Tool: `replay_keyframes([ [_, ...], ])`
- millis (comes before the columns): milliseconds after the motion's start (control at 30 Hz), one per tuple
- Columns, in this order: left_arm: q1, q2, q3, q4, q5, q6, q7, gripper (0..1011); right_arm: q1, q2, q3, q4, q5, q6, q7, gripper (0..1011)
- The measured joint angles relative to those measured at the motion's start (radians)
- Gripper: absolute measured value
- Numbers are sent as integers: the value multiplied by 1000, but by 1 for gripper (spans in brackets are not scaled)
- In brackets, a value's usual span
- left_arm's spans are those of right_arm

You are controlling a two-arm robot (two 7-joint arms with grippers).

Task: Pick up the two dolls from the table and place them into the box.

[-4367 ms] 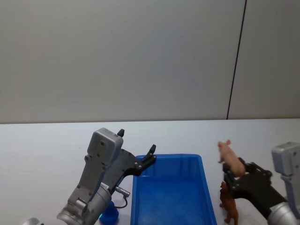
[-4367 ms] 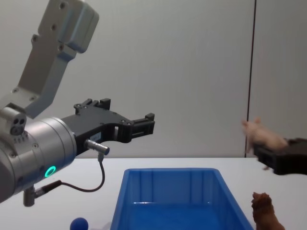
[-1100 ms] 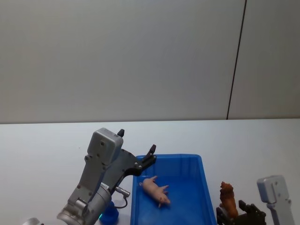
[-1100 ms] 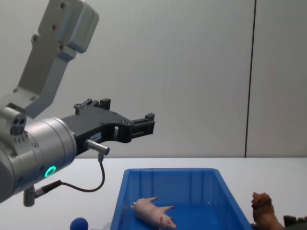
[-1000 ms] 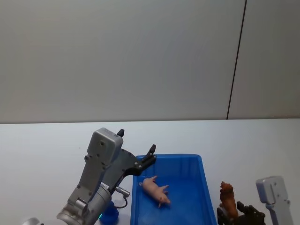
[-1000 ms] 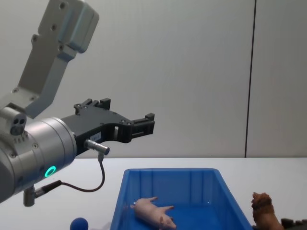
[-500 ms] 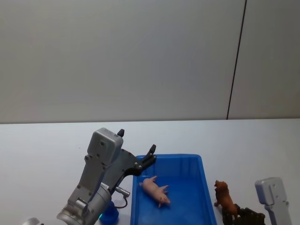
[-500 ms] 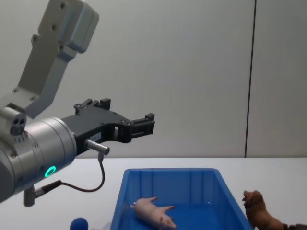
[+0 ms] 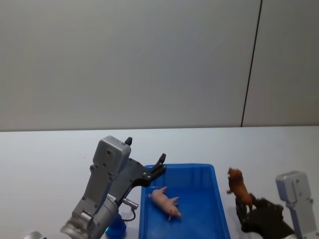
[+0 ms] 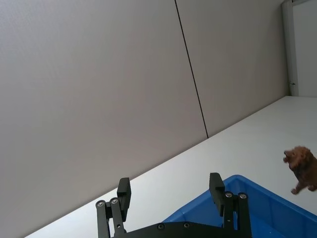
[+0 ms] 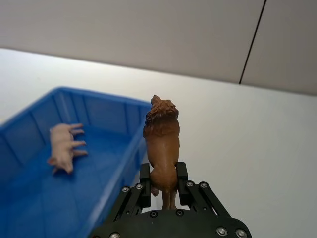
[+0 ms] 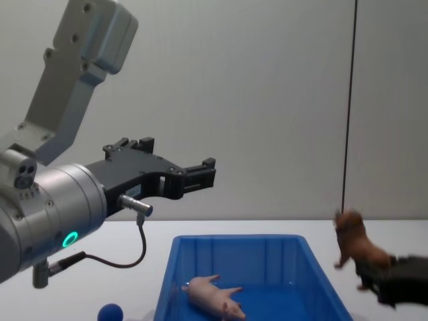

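The pale pink pig doll [image 9: 164,201] [image 12: 212,296] [image 11: 64,148] lies on its side inside the blue box [image 9: 189,174] [image 12: 241,257] [image 11: 99,111]. My right gripper [image 9: 246,206] [image 11: 162,176] [image 12: 374,274] is shut on the hind part of the brown shaggy doll [image 9: 238,188] [image 11: 161,139] [image 12: 358,249] [image 10: 303,168]. It holds the doll in the air just right of the box's right wall. My left gripper [image 9: 145,150] [image 10: 169,183] [image 12: 200,172] hangs open and empty above the box's far left corner.
A small blue ball [image 9: 117,226] [image 12: 110,312] sits on the white table [image 9: 50,159] left of the box, under my left arm. A plain grey wall stands behind the table.
My right gripper has risen with the brown doll, lifting it off the table beside the box. The pig, earlier in my right gripper, now lies in the box, and my left arm has stayed put.
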Motion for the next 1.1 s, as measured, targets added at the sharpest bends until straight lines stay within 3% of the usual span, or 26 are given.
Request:
replay_keyframes([
  [367, 0, 0, 0, 0, 0, 0, 0, 1001, 45, -18, -3, -28, 15, -20, 90, 286],
  [633, 0, 0, 0, 0, 0, 0, 0, 1001, 87, -47, -16, -5, 41, 5, 164, 290],
  [800, 0, 0, 0, 0, 0, 0, 0, 1001, 113, -68, -25, 22, 54, 29, 194, 423],
  [833, 0, 0, 0, 0, 0, 0, 0, 1001, 122, -75, -29, 36, 59, 39, 202, 503],
  [900, 0, 0, 0, 0, 0, 0, 0, 1001, 127, -79, -31, 43, 61, 43, 204, 503],
  [1000, 0, 0, 0, 0, 0, 0, 0, 1001, 135, -86, -34, 55, 63, 51, 204, 645],
  [1100, 0, 0, 0, 0, 0, 0, 0, 1001, 138, -90, -35, 60, 64, 54, 199, 707],
])
